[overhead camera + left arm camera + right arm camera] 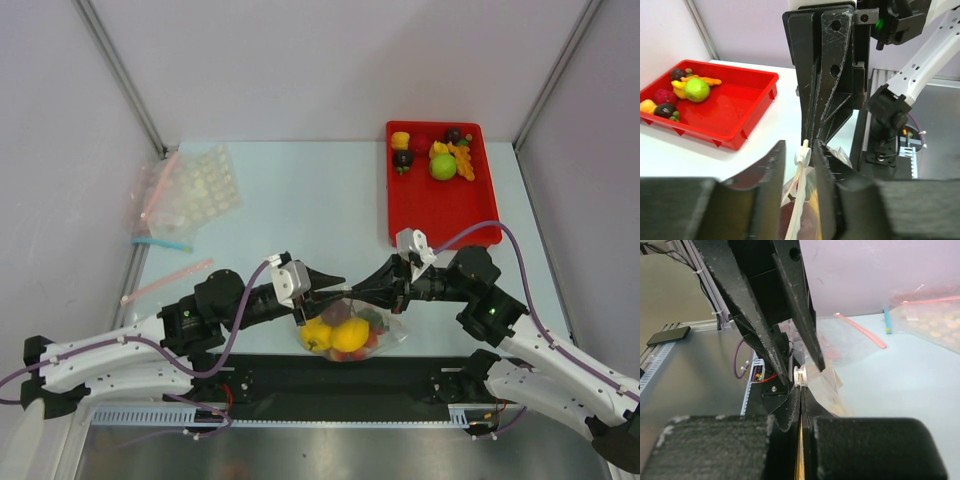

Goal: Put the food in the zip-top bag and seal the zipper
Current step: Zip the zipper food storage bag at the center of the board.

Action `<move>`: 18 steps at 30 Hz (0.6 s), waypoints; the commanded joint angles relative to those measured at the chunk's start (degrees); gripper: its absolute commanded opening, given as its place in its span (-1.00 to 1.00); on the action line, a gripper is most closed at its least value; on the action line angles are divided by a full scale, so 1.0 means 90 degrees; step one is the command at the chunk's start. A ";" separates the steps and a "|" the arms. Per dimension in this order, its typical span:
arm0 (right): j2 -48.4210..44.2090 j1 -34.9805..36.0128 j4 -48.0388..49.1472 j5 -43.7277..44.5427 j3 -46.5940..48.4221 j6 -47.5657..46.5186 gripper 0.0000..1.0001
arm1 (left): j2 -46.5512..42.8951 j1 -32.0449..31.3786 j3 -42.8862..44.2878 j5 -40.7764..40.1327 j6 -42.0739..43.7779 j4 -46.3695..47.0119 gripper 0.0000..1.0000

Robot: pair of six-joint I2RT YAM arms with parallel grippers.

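My arms both reach inward, high over the near half of the surface (pixel 300 210), forearms stretched toward each other so that my two claws meet tip to tip above the zip-top bag (pixel 393 328). My right claw (pixel 801 391) is clenched on the bag's upper edge, fingers pressed flat together with the thin rim between them. My left claw (pixel 800 148) is released. Its fingers stand apart on either side of the zipper (pixel 796 210), with the small white slider (pixel 801 376) in the gap between them. Whether either finger touches it, I cannot tell. The bag is just below the claws, with yellow food (pixel 335 335) and red pieces inside. More food (pixel 443 165) lies in the red tray (pixel 440 215), well apart at the far right.
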 commanded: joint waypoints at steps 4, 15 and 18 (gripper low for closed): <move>-0.0168 -0.0001 0.0386 -0.0140 0.0124 -0.0064 -1.00 | 0.0157 -0.0014 0.0238 0.0302 -0.0050 0.0076 -0.41; -0.0256 -0.0001 0.0474 -0.0238 0.0066 -0.0044 -1.00 | 0.0225 -0.0014 0.0277 0.0351 -0.0030 0.0027 -1.00; -0.0247 -0.0001 0.0454 -0.0238 0.0066 -0.0073 -0.96 | 0.0186 -0.0024 0.0238 0.0322 -0.0050 0.0056 -0.99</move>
